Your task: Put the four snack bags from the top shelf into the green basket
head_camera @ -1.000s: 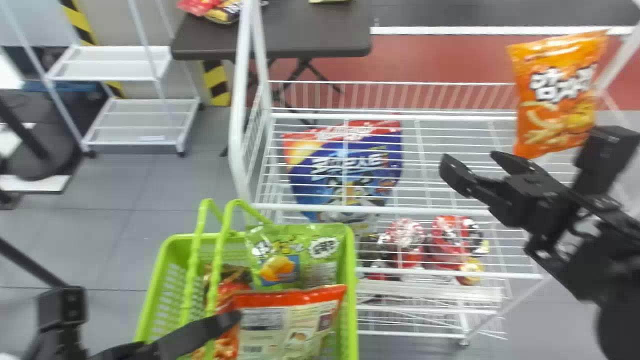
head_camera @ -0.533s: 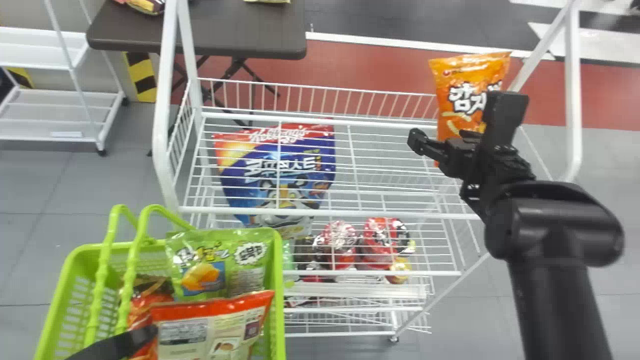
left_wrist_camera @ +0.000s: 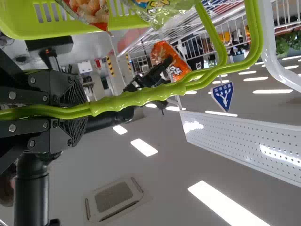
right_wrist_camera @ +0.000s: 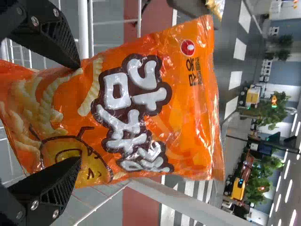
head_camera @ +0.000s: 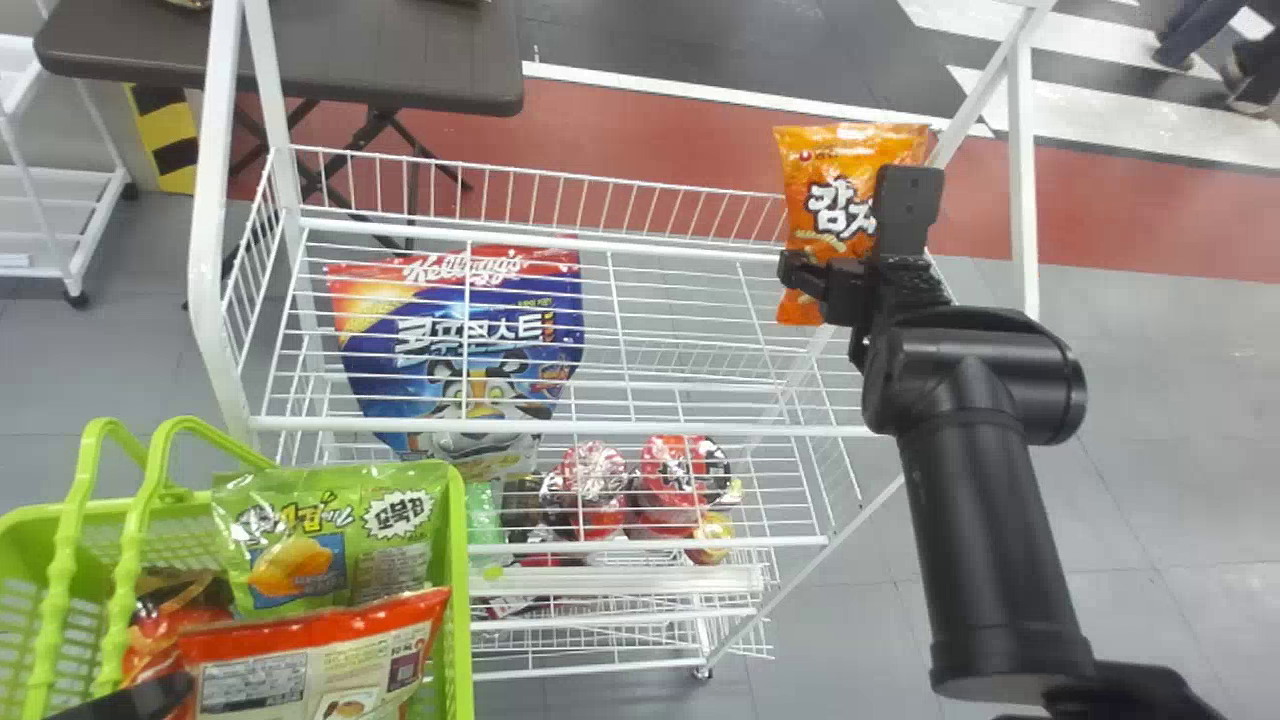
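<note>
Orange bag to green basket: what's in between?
Head view: between the orange snack bag and the green basket lie the top wire shelf and, seen through its wires, the blue cereal bag.

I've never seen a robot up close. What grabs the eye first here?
The bright orange snack bag, between the right gripper's open fingers toward the right end of the white wire rack. Then the lime-green basket at the lower left, with snack bags inside.
</note>
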Controlling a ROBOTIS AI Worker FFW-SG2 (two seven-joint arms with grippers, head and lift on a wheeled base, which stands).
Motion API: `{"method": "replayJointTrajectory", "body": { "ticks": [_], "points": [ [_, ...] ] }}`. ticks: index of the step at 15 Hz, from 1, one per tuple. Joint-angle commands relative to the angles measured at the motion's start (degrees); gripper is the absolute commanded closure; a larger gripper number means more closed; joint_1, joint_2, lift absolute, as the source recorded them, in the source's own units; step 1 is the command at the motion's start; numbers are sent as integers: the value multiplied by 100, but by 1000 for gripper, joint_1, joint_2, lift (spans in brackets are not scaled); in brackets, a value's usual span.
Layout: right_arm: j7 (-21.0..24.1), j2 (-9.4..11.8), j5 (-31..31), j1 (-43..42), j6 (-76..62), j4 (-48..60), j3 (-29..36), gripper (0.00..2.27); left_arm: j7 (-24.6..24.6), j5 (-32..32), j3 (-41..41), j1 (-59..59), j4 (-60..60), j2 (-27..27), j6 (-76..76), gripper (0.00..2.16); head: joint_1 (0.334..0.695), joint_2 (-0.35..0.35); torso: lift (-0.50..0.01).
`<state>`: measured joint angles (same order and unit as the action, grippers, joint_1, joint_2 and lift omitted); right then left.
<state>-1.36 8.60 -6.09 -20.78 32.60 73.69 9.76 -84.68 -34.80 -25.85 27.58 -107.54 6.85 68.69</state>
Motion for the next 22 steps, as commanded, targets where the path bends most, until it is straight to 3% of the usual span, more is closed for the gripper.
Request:
{"method": "replayJointTrajectory", "body": {
  "ticks": [1,2,8,10,13,17,18,22],
  "points": [
    [13,10,47,-5,76,-83,35,2125,-13,0,-43,2,41,0,0,2148,695,-282,-1],
    [39,-16,21,83,76,5,53,2256,-13,0,-43,2,41,0,0,2148,695,-283,-1],
    [-5,-16,223,671,-12,998,141,2256,-48,-18,-43,2,49,18,0,2148,695,-287,-1],
    [-119,-34,504,1111,93,1675,176,2256,-48,-27,-43,2,49,18,0,2148,695,-286,-1],
    [-295,-43,1277,2253,410,3529,-79,2256,-22,-27,-61,-25,67,18,0,2148,695,-274,-1],
    [-576,-43,2077,3651,761,5647,-615,2260,-4,-27,-61,-51,76,-18,0,2148,695,-155,-1],
    [-690,-43,2315,4002,884,6016,-721,2260,-13,-35,-70,-60,102,-18,0,2148,695,-91,-1],
    [-1490,-34,3325,5303,1148,6843,-870,2256,-22,-53,-70,-122,155,-26,-18,2148,695,56,-1]
  ]
}}
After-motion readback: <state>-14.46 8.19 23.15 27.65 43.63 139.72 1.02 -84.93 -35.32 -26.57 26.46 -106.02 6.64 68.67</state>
